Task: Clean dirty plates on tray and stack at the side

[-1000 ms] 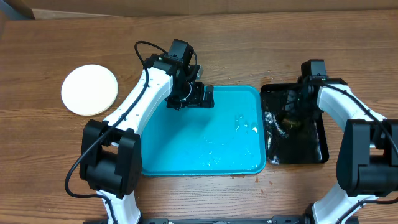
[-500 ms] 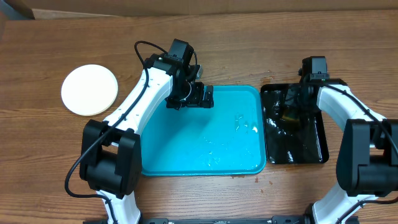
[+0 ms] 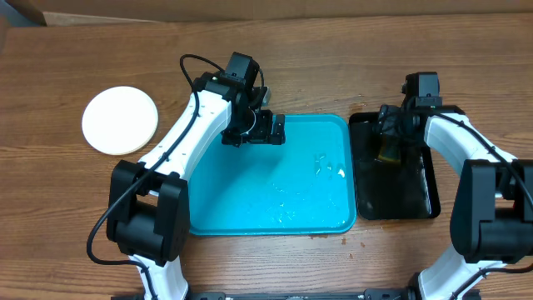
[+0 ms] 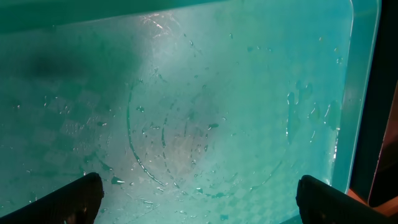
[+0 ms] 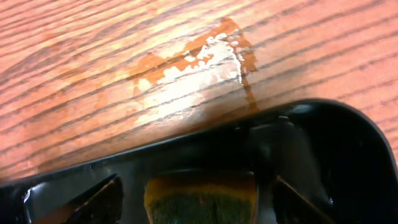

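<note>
Open around one sponge (image 5: pixel 200 194), right pincer (image 5: pixel 196 202); left pincer (image 4: pixel 205 200) spread over one tray (image 3: pixel 283 193); one plate (image 3: pixel 119 120) aside.

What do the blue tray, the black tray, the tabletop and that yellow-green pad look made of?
The blue tray is likely moulded plastic: smooth, slightly glossy, and water beads on it. The black tray is probably plastic too, shinier, with wet glints. The table is wood or wood-look laminate with brown grain; which one cannot be told. The pad seems a sponge: yellow foam with a green scouring layer.

Sponge (image 5: pixel 200 198) cut off at the lower edge.
It is not gripped by the right gripper (image 5: pixel 196 182).
</note>
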`<state>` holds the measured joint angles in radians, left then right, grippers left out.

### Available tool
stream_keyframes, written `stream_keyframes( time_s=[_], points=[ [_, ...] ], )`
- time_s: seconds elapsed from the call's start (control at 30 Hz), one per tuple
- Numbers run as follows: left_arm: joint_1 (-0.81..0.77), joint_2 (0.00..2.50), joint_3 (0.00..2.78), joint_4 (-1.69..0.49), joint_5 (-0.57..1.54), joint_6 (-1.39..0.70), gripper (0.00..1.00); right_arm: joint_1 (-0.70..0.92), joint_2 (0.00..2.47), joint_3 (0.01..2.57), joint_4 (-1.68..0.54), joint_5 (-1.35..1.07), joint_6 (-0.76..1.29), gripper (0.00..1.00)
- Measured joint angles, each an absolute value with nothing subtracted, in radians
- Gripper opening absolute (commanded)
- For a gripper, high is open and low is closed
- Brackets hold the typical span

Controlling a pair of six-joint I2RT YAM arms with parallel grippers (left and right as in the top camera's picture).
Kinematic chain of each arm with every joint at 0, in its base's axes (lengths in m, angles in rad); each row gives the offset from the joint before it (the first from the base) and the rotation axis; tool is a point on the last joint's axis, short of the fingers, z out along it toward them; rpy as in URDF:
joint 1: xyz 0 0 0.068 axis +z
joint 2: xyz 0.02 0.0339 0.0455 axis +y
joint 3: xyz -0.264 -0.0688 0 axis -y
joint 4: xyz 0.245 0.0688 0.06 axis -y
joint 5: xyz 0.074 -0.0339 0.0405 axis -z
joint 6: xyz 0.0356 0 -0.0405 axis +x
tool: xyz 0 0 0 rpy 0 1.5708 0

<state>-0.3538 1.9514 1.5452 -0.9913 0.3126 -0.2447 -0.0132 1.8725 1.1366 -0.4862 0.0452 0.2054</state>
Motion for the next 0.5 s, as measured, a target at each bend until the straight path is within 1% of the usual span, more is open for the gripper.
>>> stream_keyframes(
  time_s=[0.03,0.07,0.1,0.17,0.2,0.23,0.27,0.3,0.33,0.37,0.4,0.43,0.5],
  points=[
    [-0.354,1.951,1.545,-0.991,0.312,-0.245,1.0,-0.013,1.872,1.137,-0.487,0.046,0.207,0.89],
    [-0.354,1.951,1.545,-0.991,0.311,-0.245,1.0,-0.013,1.872,1.137,-0.488,0.046,0.208,0.89],
    [-0.354,1.951,1.545,-0.991,0.31,-0.245,1.0,-0.013,1.872,1.137,-0.489,0.045,0.203,0.87],
    [-0.354,1.951,1.545,-0.991,0.31,-0.245,1.0,-0.013,1.872,1.136,-0.492,0.048,0.206,0.71],
    [-0.354,1.951,1.545,-0.991,0.31,-0.245,1.0,-0.013,1.872,1.135,-0.488,0.05,0.2,0.58],
    [-0.354,1.951,1.545,-0.99,0.31,-0.245,1.0,-0.013,1.872,1.133,-0.481,0.051,0.196,0.4],
    [-0.354,1.951,1.545,-0.989,0.31,-0.245,1.0,-0.013,1.872,1.13,-0.477,0.052,0.197,0.27],
    [-0.354,1.951,1.545,-0.987,0.31,-0.245,1.0,-0.013,1.872,1.125,-0.472,0.051,0.204,0.23],
    [-0.354,1.951,1.545,-0.986,0.31,-0.245,1.0,-0.013,1.873,1.123,-0.472,0.052,0.202,0.24],
    [-0.354,1.951,1.545,-0.986,0.31,-0.245,1.0,-0.013,1.872,1.121,-0.473,0.052,0.204,0.48],
    [-0.354,1.951,1.545,-0.986,0.31,-0.245,1.0,-0.013,1.872,1.121,-0.472,0.052,0.21,0.8],
    [-0.354,1.951,1.545,-0.986,0.31,-0.245,1.0,-0.013,1.872,1.121,-0.474,0.052,0.205,0.96],
    [-0.354,1.951,1.545,-0.986,0.31,-0.245,1.0,-0.013,1.872,1.124,-0.508,0.052,0.205,0.97]
  ],
)
